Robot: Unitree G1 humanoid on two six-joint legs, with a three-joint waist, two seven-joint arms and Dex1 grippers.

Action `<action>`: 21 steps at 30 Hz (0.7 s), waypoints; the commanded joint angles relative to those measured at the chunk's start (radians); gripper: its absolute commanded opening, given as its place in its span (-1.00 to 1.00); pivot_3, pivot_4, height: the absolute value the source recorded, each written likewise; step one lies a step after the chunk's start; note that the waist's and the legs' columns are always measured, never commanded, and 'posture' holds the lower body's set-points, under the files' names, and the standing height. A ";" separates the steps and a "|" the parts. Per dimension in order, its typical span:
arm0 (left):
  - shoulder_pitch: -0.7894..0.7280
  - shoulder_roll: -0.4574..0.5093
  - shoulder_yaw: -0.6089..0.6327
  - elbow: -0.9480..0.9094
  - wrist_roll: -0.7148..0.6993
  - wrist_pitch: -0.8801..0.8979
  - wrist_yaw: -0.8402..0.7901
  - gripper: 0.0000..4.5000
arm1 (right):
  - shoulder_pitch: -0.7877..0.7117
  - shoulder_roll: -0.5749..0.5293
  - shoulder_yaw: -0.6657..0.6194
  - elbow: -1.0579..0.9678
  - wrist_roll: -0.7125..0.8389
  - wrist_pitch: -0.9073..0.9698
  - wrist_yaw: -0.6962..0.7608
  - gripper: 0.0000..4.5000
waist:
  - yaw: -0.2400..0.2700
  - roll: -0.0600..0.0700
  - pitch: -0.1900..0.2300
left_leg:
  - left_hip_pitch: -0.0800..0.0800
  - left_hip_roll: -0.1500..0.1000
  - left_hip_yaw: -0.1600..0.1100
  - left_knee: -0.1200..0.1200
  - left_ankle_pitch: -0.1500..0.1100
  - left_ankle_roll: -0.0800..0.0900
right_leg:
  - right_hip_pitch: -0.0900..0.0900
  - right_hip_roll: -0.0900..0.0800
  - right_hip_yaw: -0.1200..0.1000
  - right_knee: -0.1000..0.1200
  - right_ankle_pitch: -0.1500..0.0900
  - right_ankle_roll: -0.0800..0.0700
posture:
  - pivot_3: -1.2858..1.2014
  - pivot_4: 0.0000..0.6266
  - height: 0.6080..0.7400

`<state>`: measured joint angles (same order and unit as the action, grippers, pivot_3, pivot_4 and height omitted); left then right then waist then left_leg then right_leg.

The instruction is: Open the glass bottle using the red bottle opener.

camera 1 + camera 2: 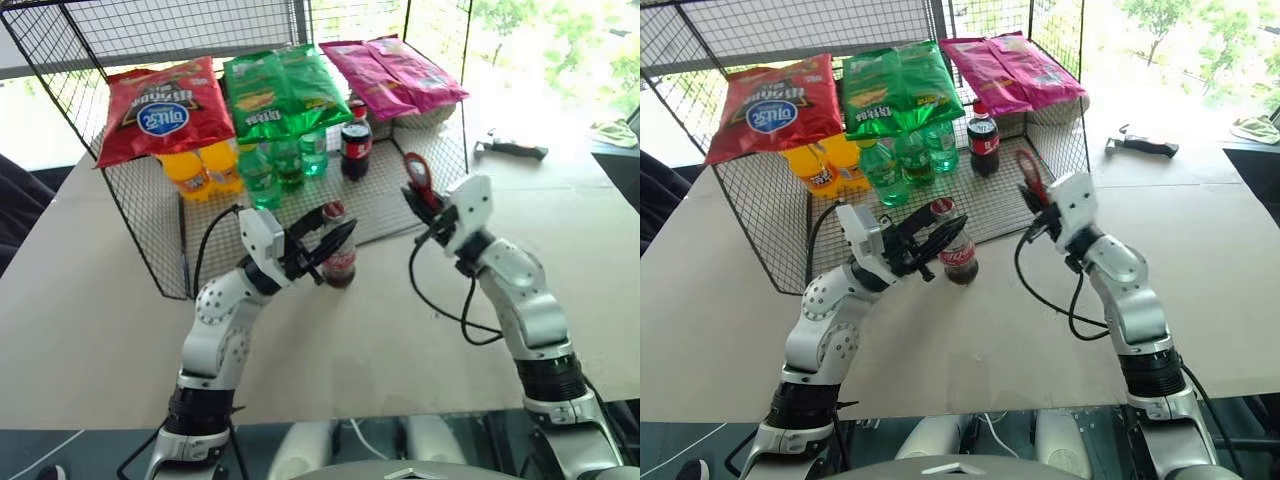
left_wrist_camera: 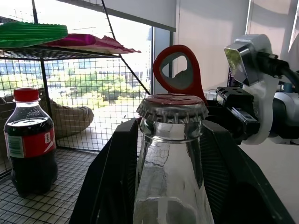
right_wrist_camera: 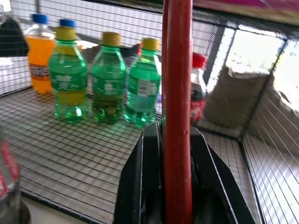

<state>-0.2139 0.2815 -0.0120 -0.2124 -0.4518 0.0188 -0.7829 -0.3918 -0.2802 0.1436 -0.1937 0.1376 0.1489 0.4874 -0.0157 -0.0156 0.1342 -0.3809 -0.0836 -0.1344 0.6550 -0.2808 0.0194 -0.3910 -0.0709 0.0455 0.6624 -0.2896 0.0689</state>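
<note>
The glass bottle [image 1: 339,262] stands upright on the table just in front of the wire rack, with dark drink, a red label and a crown cap [image 2: 172,106]. My left gripper [image 1: 333,240] is shut on the bottle's neck, one black finger [image 2: 110,182] on each side. My right gripper [image 1: 430,212] is shut on the red bottle opener [image 1: 417,183] and holds it upright, ring head up. The opener [image 2: 180,70] stands just behind and to the right of the cap, apart from it. In the right wrist view the opener [image 3: 177,93] rises edge-on between the fingers.
A wire rack [image 1: 150,215] holds green bottles [image 1: 262,175], orange bottles [image 1: 200,170] and a red-capped plastic cola bottle [image 1: 356,148], with chip bags [image 1: 165,108] on top. A black-handled tool [image 1: 512,149] lies at the far right. A black cable [image 1: 450,305] loops under my right wrist.
</note>
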 commanded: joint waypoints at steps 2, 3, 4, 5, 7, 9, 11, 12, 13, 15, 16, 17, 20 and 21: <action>0.005 0.010 -0.031 0.009 0.020 0.027 0.000 -0.36 | -0.037 -0.003 0.100 0.010 -0.140 -0.175 0.005 -1.00 | 0.000 -0.001 -0.001 | 0.000 0.000 0.000 0.000 0.000 0.000 | 0.000 0.000 0.000 0.000 0.000 0.000 | 0.03 -0.52 1.00; 0.004 0.011 -0.032 0.010 0.020 0.029 0.001 -0.36 | -0.046 -0.002 0.117 0.031 -0.170 -0.217 -0.001 -1.00 | 0.000 -0.001 -0.001 | 0.000 0.000 0.000 0.000 0.000 0.000 | 0.000 0.000 0.000 0.000 0.000 0.000 | 0.03 -0.52 1.00; 0.003 0.011 -0.033 0.010 0.019 0.031 0.001 -0.36 | -0.052 0.003 0.126 0.050 -0.187 -0.246 -0.007 -1.00 | 0.000 -0.001 -0.001 | 0.000 0.000 0.000 0.000 0.000 0.000 | 0.001 0.000 0.000 0.000 0.000 0.000 | 0.03 -0.52 1.00; 0.002 0.010 -0.033 0.011 0.019 0.032 0.001 -0.36 | -0.059 0.009 0.136 0.076 -0.205 -0.278 -0.013 -1.00 | 0.001 -0.001 -0.001 | 0.001 0.000 0.000 0.000 0.000 0.000 | 0.001 0.001 0.000 0.000 0.000 0.000 | 0.03 -0.52 1.00; 0.001 0.010 -0.034 0.013 0.019 0.034 0.000 -0.36 | -0.073 0.016 0.154 0.130 -0.245 -0.350 -0.025 -1.00 | 0.001 -0.001 -0.001 | 0.002 0.000 0.000 0.001 0.000 0.000 | 0.002 0.001 -0.001 0.000 0.000 0.000 | 0.03 -0.52 1.00; -0.001 0.010 -0.035 0.014 0.018 0.037 -0.001 -0.36 | -0.092 0.025 0.171 0.189 -0.288 -0.430 -0.048 -1.00 | 0.001 -0.001 -0.001 | 0.002 0.000 0.000 0.001 0.000 0.000 | 0.002 0.001 -0.001 0.000 0.000 0.000 | 0.03 -0.52 1.00; -0.001 0.010 -0.035 0.015 0.017 0.040 -0.001 -0.36 | -0.117 0.030 0.189 0.248 -0.338 -0.513 -0.077 -1.00 | 0.000 -0.002 -0.001 | 0.002 0.000 0.000 0.001 0.000 0.000 | 0.002 0.001 -0.001 0.000 0.000 0.000 | 0.03 -0.52 1.00; -0.002 0.010 -0.035 0.015 0.017 0.041 -0.002 -0.36 | -0.130 0.033 0.196 0.274 -0.361 -0.552 -0.091 -1.00 | 0.000 -0.002 -0.001 | 0.002 0.000 0.000 0.001 0.000 0.000 | 0.002 0.001 -0.001 0.000 0.000 0.000 | 0.03 -0.52 1.00; -0.002 0.010 -0.035 0.015 0.016 0.043 -0.002 -0.36 | -0.142 0.035 0.200 0.297 -0.387 -0.588 -0.112 -1.00 | 0.000 -0.002 -0.001 | 0.002 0.000 0.000 0.001 0.000 0.000 | 0.002 0.001 -0.001 0.000 0.000 0.000 | 0.03 -0.52 1.00; -0.002 0.011 -0.035 0.014 0.015 0.045 -0.002 -0.36 | -0.159 0.035 0.209 0.342 -0.431 -0.643 -0.142 -1.00 | 0.000 -0.002 -0.001 | 0.002 0.000 0.000 0.001 0.000 0.000 | 0.002 0.002 -0.001 0.000 0.000 0.000 | 0.03 -0.52 1.00; -0.002 0.011 -0.035 0.014 0.015 0.046 -0.002 -0.36 | -0.164 0.035 0.214 0.366 -0.445 -0.660 -0.151 -1.00 | 0.000 -0.002 -0.001 | 0.002 0.000 0.000 0.001 0.000 0.000 | 0.002 0.002 -0.001 0.000 0.000 0.000 | 0.03 -0.52 1.00; -0.001 0.011 -0.035 0.015 0.014 0.047 -0.002 -0.36 | -0.168 0.038 0.216 0.390 -0.459 -0.682 -0.166 -1.00 | 0.000 -0.002 -0.001 | 0.002 0.000 0.000 0.001 0.000 0.000 | 0.002 0.002 -0.001 0.000 0.000 0.000 | 0.03 -0.52 1.00; 0.000 0.012 -0.034 0.015 0.012 0.049 -0.004 -0.36 | -0.184 0.043 0.218 0.444 -0.507 -0.744 -0.220 -1.00 | -0.001 -0.002 -0.001 | 0.002 0.000 0.000 0.001 0.000 0.000 | 0.003 0.002 -0.001 0.000 0.000 0.000 | 0.03 -0.52 1.00; 0.000 0.013 -0.033 0.014 0.011 0.050 -0.004 -0.36 | -0.189 0.045 0.220 0.461 -0.522 -0.762 -0.236 -1.00 | -0.001 -0.001 -0.001 | 0.003 0.000 0.000 0.001 0.000 0.000 | 0.003 0.002 -0.001 0.000 0.000 0.000 | 0.03 -0.52 1.00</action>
<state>-0.2265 0.2893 -0.0185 -0.2102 -0.4496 0.0446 -0.7808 -0.5626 -0.2434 0.3375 0.2594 -0.3461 -0.5606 0.2711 -0.0169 -0.0171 0.1328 -0.3783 -0.0840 -0.1345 0.6562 -0.2807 0.0193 -0.3881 -0.0688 0.0449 0.6627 -0.2896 0.0690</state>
